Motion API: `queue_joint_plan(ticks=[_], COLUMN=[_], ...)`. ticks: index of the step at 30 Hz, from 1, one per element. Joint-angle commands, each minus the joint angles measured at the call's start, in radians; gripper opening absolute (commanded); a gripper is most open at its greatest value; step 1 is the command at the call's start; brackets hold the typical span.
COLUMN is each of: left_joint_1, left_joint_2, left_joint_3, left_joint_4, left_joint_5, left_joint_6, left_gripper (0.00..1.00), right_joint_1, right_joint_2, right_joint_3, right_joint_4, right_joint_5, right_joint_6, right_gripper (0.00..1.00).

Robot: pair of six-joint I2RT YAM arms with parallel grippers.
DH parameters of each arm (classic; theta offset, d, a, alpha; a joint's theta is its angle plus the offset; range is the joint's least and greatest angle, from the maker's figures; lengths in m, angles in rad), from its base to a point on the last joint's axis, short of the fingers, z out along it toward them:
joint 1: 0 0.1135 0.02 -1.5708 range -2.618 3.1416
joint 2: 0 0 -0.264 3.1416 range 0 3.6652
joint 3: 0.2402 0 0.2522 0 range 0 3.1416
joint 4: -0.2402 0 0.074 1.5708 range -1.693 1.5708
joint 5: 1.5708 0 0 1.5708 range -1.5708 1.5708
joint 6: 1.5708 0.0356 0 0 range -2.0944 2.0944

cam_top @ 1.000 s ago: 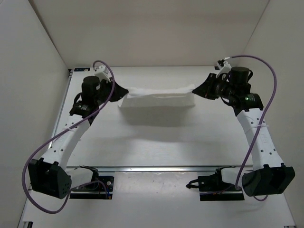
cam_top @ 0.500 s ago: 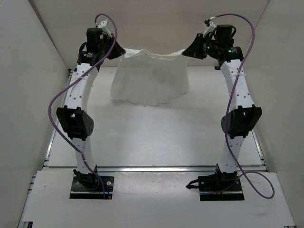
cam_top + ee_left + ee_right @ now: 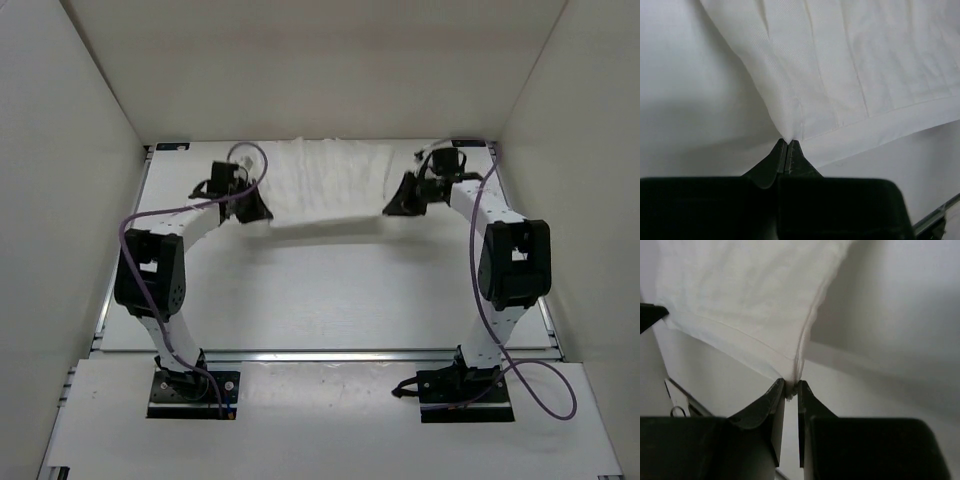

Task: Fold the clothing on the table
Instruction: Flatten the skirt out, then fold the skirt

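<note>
left arm and right arm reach forward; left fingers pinched tight, right fingers nearly closed.

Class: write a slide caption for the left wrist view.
Left hand pinches the white clothing by its hemmed corner.

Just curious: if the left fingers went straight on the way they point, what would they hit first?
The clothing. The left fingers are shut on its corner, and the rest of it spreads straight ahead, so they would likely push into that.
</note>
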Motion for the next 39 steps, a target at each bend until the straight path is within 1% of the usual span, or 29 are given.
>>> queue_joint_plan(ticks=[1, 2, 4, 5, 6, 7, 9, 12, 14, 16, 17, 18, 19, 20, 22, 26, 29, 32, 34, 36, 38, 39], left_joint_1=[-0.006, -0.012, -0.024, -0.032, -0.061, -0.061, -0.093, -0.158, -0.185, -0.193, -0.194, -0.184, -0.182, -0.176, -0.164, -0.158, -0.159, -0.153, -0.129, -0.098, -0.081, -0.078], left_joint_2=[-0.089, -0.1, -0.149, -0.16, -0.212, -0.212, -0.266, -0.367, -0.479, -0.58, -0.653, -0.729, -0.766, -0.839, -0.941, -1.016, -1.045, -1.047, -1.023, -0.98, -0.912, -0.868], left_joint_3=[-0.263, -0.311, -0.458, -0.479, -0.557, -0.557, -0.603, -0.692, -0.749, -0.807, -0.841, -0.862, -0.872, -0.879, -0.864, -0.806, -0.765, -0.717, -0.674, -0.636, -0.576, -0.559], left_joint_4=[0.128, 0.139, 0.188, 0.191, 0.178, 0.178, 0.149, 0.107, 0.093, 0.07, 0.052, 0.017, -0.002, -0.038, -0.118, -0.223, -0.282, -0.296, -0.289, -0.27, -0.234, -0.217], left_joint_5=[-0.02, -0.016, -0.016, -0.033, -0.046, -0.053, -0.068, -0.105, -0.106, -0.115, -0.122, -0.123, -0.132, -0.132, -0.135, -0.113, -0.085, -0.066, -0.08, -0.057, -0.056, -0.054], left_joint_6=[-0.012, -0.024, -0.037, -0.038, -0.035, -0.035, -0.044, -0.05, -0.07, -0.089, -0.098, -0.109, -0.106, -0.115, -0.118, -0.097, -0.101, -0.101, -0.09, -0.074, -0.054, -0.047], left_gripper=[0.0, 0.0, 0.0, 0.0, 0.0, 0.0, 0.0, 0.0, 0.0, 0.0, 0.0, 0.0, 0.0, 0.0, 0.0, 0.0, 0.0, 0.0, 0.0, 0.0, 0.0, 0.0], right_joint_1=[0.018, 0.024, 0.053, 0.069, 0.089, 0.089, 0.115, 0.13, 0.132, 0.124, 0.129, 0.12, 0.124, 0.126, 0.127, 0.109, 0.089, 0.046, 0.026, 0.038, 0.057, 0.055], right_joint_2=[-0.099, -0.137, -0.191, -0.234, -0.294, -0.315, -0.38, -0.507, -0.611, -0.676, -0.687, -0.731, -0.769, -0.792, -0.887, -1.076, -1.148, -1.158, -1.132, -1.069, -1.006, -0.989], right_joint_3=[-0.272, -0.319, -0.472, -0.535, -0.615, -0.615, -0.713, -0.804, -0.845, -0.87, -0.873, -0.882, -0.881, -0.885, -0.891, -0.869, -0.789, -0.697, -0.639, -0.577, -0.493, -0.476], right_joint_4=[0.081, 0.091, 0.097, 0.097, 0.085, 0.085, 0.063, 0.046, 0.02, -0.018, -0.03, -0.061, -0.075, -0.116, -0.186, -0.306, -0.446, -0.53, -0.541, -0.531, -0.477, -0.457], right_joint_5=[0.096, 0.127, 0.171, 0.191, 0.225, 0.242, 0.263, 0.256, 0.259, 0.263, 0.251, 0.251, 0.25, 0.263, 0.268, 0.247, 0.242, 0.208, 0.201, 0.219, 0.237, 0.239], right_joint_6=[0.038, 0.042, 0.065, 0.076, 0.091, 0.092, 0.105, 0.131, 0.147, 0.147, 0.144, 0.132, 0.124, 0.124, 0.125, 0.142, 0.138, 0.093, 0.069, 0.067, 0.059, 0.059], right_gripper=[0.0, 0.0, 0.0, 0.0, 0.0, 0.0, 0.0, 0.0, 0.0, 0.0, 0.0, 0.0, 0.0, 0.0, 0.0, 0.0, 0.0, 0.0, 0.0, 0.0, 0.0, 0.0])
